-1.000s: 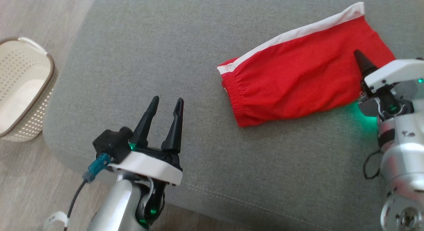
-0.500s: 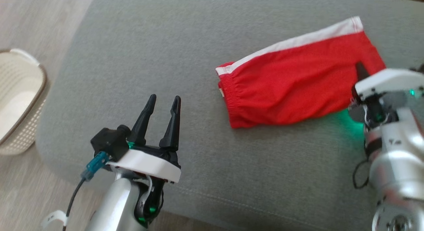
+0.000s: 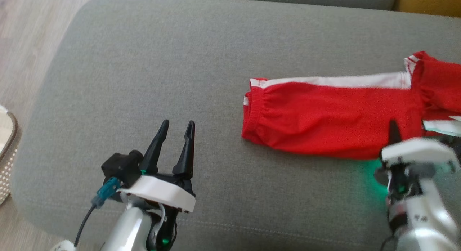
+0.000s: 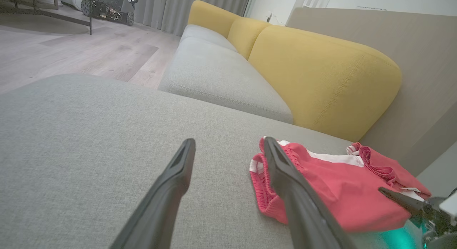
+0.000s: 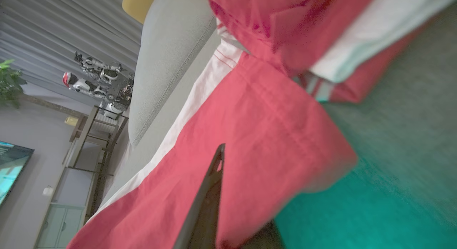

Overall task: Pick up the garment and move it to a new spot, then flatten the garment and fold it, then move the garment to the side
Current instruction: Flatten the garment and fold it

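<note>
Risks bunching or dropping the shorts (image 3: 324, 125) if dragged, right jaws clenched on one hem only, left jaws released.

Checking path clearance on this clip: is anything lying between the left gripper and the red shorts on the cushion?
Nothing visible does. Only bare grey cushion lies between the open left gripper and the nearest, waistband end of the red shorts, which lie to its right, apart from it.
</note>
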